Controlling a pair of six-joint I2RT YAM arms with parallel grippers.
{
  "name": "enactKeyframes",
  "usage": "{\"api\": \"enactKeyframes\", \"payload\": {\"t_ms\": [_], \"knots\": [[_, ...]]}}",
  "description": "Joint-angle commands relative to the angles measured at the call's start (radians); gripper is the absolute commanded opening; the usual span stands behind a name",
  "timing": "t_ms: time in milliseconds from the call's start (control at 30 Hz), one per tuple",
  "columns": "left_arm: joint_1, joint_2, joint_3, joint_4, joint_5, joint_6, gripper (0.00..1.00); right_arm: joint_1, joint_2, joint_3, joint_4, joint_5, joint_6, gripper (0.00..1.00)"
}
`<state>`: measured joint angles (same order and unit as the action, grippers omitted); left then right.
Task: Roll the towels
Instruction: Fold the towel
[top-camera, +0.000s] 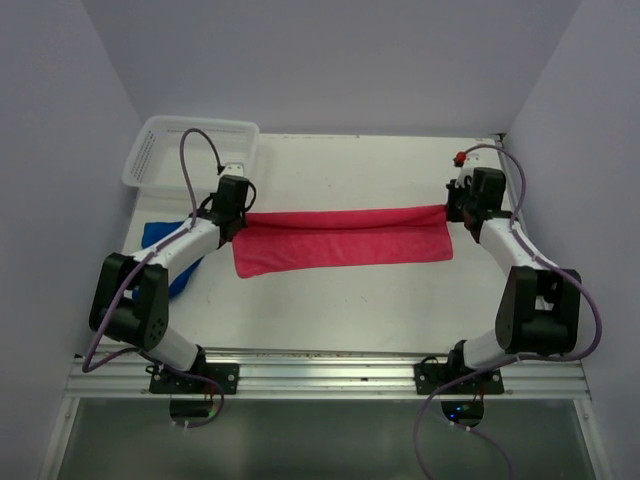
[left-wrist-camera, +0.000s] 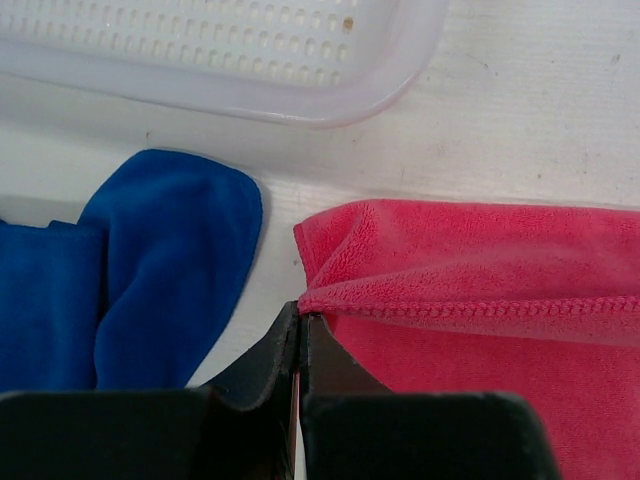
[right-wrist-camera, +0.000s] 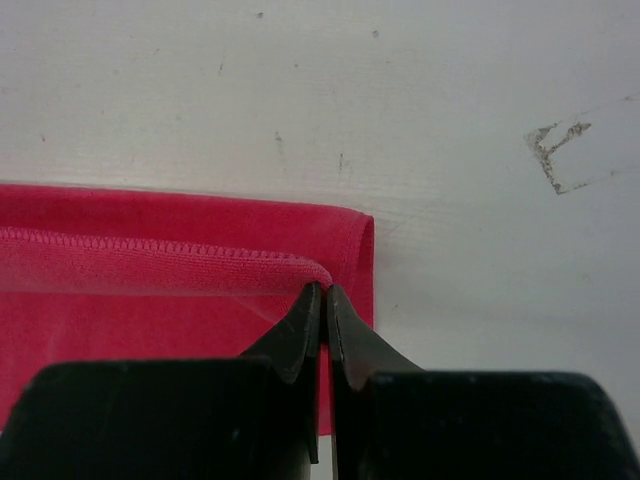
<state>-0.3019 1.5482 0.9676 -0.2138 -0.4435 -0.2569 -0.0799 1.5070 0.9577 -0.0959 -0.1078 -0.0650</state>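
Note:
A red towel (top-camera: 345, 238) lies folded in a long strip across the middle of the table. My left gripper (top-camera: 243, 218) is shut on the stitched edge at its left end, seen in the left wrist view (left-wrist-camera: 301, 310) against the red towel (left-wrist-camera: 480, 290). My right gripper (top-camera: 452, 208) is shut on the stitched edge at its right end, seen in the right wrist view (right-wrist-camera: 323, 290) on the red towel (right-wrist-camera: 150, 260). A blue towel (top-camera: 165, 240) lies crumpled left of the red one, also in the left wrist view (left-wrist-camera: 130, 270).
A white perforated basket (top-camera: 190, 150) stands at the back left, its rim in the left wrist view (left-wrist-camera: 330, 105). A small red item (top-camera: 460, 158) sits on my right arm. A metal rail (top-camera: 330, 375) runs along the table's near edge.

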Motion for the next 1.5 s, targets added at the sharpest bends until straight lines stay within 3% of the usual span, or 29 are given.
{"api": "enactKeyframes", "payload": {"t_ms": [0, 833, 1467], "knots": [[-0.008, -0.034, -0.021, -0.006, 0.006, -0.041, 0.00, -0.004, -0.062, -0.023, 0.038, 0.016, -0.013, 0.01], [-0.069, -0.137, -0.133, -0.127, -0.095, -0.150, 0.00, -0.004, -0.082, -0.106, -0.027, 0.189, 0.091, 0.00], [-0.106, -0.132, -0.205, -0.118, -0.104, -0.206, 0.00, -0.004, -0.088, -0.181, -0.007, 0.146, 0.143, 0.01]]}}
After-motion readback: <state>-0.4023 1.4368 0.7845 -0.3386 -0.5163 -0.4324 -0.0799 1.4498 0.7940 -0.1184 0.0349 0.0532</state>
